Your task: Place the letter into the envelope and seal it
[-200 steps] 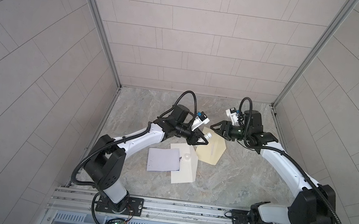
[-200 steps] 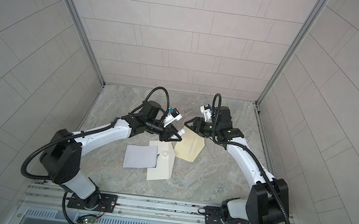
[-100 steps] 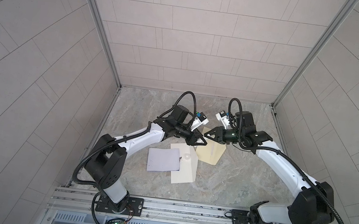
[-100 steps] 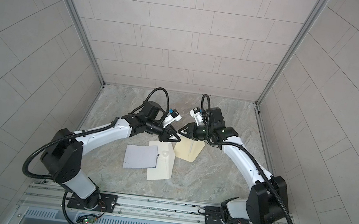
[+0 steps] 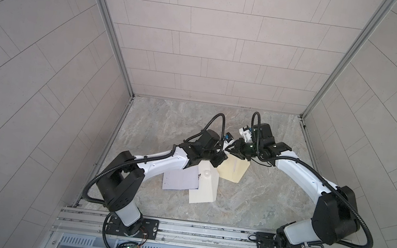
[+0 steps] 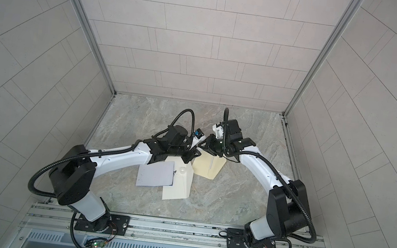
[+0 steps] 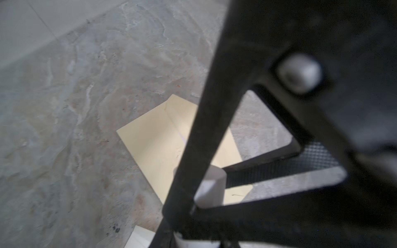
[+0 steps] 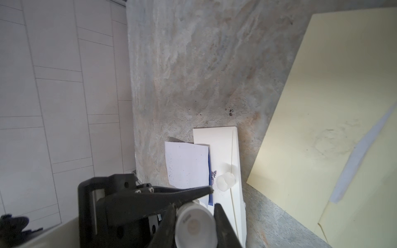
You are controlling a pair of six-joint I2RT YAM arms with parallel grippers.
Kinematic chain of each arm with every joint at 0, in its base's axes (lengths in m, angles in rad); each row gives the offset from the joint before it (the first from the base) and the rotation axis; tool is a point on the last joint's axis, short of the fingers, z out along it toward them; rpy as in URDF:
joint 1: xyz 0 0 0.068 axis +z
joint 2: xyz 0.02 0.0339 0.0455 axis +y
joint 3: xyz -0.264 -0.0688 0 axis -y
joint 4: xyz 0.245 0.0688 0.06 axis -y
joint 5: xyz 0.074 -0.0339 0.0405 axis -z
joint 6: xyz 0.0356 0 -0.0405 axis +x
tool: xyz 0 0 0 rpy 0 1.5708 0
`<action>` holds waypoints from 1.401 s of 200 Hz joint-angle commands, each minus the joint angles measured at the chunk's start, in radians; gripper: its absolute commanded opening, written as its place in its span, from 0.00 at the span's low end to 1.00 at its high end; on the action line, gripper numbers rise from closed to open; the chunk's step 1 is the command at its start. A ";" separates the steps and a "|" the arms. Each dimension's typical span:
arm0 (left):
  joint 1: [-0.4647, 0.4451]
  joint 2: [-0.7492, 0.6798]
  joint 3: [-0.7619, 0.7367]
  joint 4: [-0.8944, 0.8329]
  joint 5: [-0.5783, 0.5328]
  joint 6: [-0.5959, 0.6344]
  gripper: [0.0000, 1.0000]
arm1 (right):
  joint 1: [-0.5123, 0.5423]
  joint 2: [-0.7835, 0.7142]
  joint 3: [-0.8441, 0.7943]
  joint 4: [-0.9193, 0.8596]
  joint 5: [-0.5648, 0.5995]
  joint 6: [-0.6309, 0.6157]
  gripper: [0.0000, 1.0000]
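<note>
Traced the left arm [image 5: 161, 162] from the near rail [image 5: 204, 231] across the grey marbled surface [image 5: 247, 201] toward the centre. Located the letter [image 5: 180, 183], a pale lavender sheet, flat on the surface just below that arm, outside the envelope and apart from it. Noted the letter's right edge overlapping the left part of a white sheet [image 5: 205, 193], also flat. Observed a small translucent cap [image 5: 207, 174] resting on the white sheet, just beside the letter's upper right corner.

Found the left fingers [image 8: 193, 191] above the far end of the white sheet, closed to a narrow gap on a white tube [image 8: 194, 225]. Confirmed in the right wrist view the tube's round end face pointing toward that camera. Found the right fingers [image 8: 221, 223] meeting the left ones at the centre, partly closed and set against both sides of the same tube near its end.

Located the cream envelope [image 5: 234, 172] flat on the surface to the right of the white sheet, just beside it, with a band of bare surface between the two in the right wrist view. Noted its far edge hidden under both sets of fingers in both top views, and a pale strip running across it in the right wrist view. Traced the right arm [image 5: 297, 174] from the fingers back to the near rail at right.
</note>
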 commanded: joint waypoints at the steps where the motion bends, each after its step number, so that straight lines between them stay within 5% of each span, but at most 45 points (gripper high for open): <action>1: -0.088 -0.001 -0.008 0.216 -0.311 0.178 0.00 | 0.013 0.058 -0.003 -0.122 0.229 0.162 0.00; 40: -0.085 -0.018 -0.030 0.229 -0.242 0.095 0.00 | 0.004 0.052 -0.017 -0.022 0.184 0.228 0.00; 64: -0.033 -0.037 -0.023 0.172 0.003 0.004 0.00 | 0.004 0.025 -0.038 0.113 0.092 0.206 0.37; 82: 0.023 -0.040 -0.015 0.154 0.215 -0.091 0.00 | -0.002 -0.014 -0.030 0.130 0.060 0.139 0.50; 108: 0.067 -0.034 -0.005 0.147 0.422 -0.156 0.00 | -0.027 -0.069 -0.018 0.108 0.013 0.045 0.53; 132: 0.080 -0.019 0.017 0.112 0.506 -0.167 0.00 | -0.050 -0.102 -0.011 0.067 -0.017 -0.011 0.53; 280: 0.105 0.041 0.034 0.135 0.474 -0.221 0.00 | -0.073 -0.165 -0.053 -0.021 -0.063 -0.068 0.39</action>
